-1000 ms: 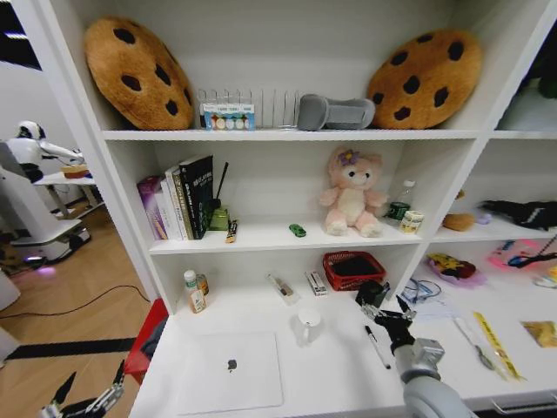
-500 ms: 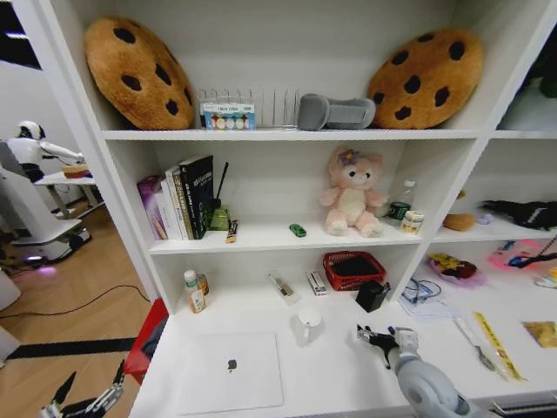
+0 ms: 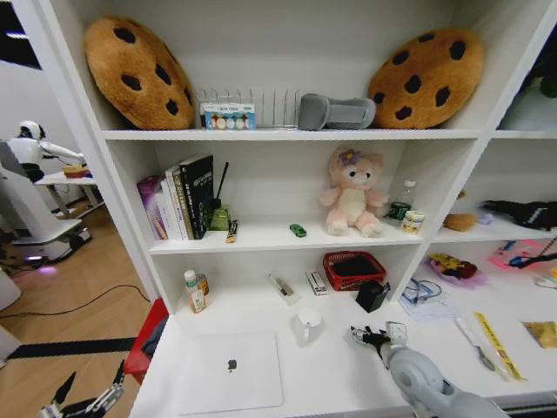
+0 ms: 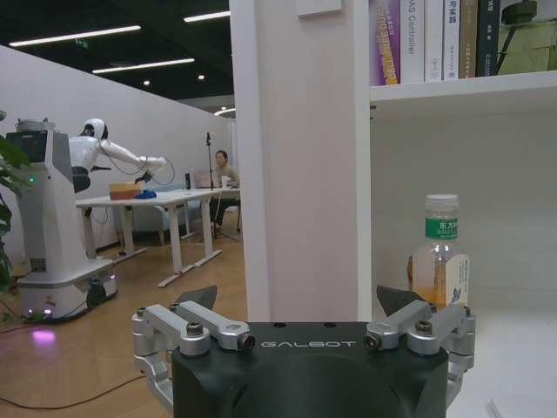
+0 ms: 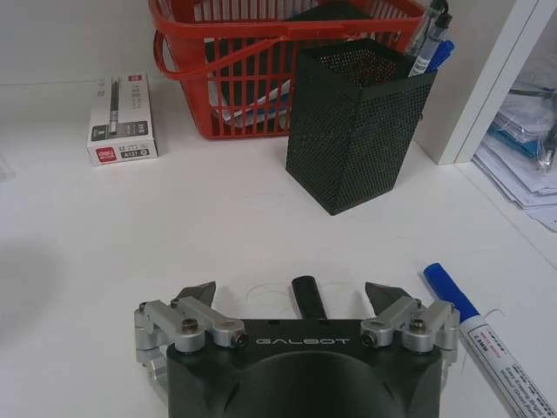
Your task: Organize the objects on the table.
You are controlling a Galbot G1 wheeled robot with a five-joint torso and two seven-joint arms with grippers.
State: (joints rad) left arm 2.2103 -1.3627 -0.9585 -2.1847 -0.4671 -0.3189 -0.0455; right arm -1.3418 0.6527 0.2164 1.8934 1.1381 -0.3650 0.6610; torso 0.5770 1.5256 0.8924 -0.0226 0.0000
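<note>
The right gripper (image 5: 296, 296) hangs low over the smooth white table (image 3: 331, 366), its metal fingers (image 5: 196, 292) spread apart, released, with the black cap of a white pen (image 5: 306, 298) lying on the surface between them. Just beside it lies a second white pen with a glossy blue cap (image 5: 487, 335), flat on the table and untouched. A little beyond stands the black perforated-mesh pen cup (image 5: 357, 131), square-sided and tilted slightly, with pens poking from its top; it sits directly in front of a red wire-mesh basket (image 5: 252, 52) with a hooped handle. A small white cardboard box (image 5: 122, 131) lies near the basket.

In the head view the right gripper (image 3: 370, 335) is between the white ceramic mug (image 3: 307, 324) and the black cup (image 3: 372, 294). The flat silver laptop with the apple logo (image 3: 231, 370) lies closed at the table's front left. The tiny green toy car (image 3: 298, 230) rests on the shelf above, near a fluffy pink plush bear (image 3: 351, 193).

The left gripper (image 3: 87, 402) is held above table height, off the table's left end, fingers (image 4: 196, 300) spread, gripping nothing.
</note>
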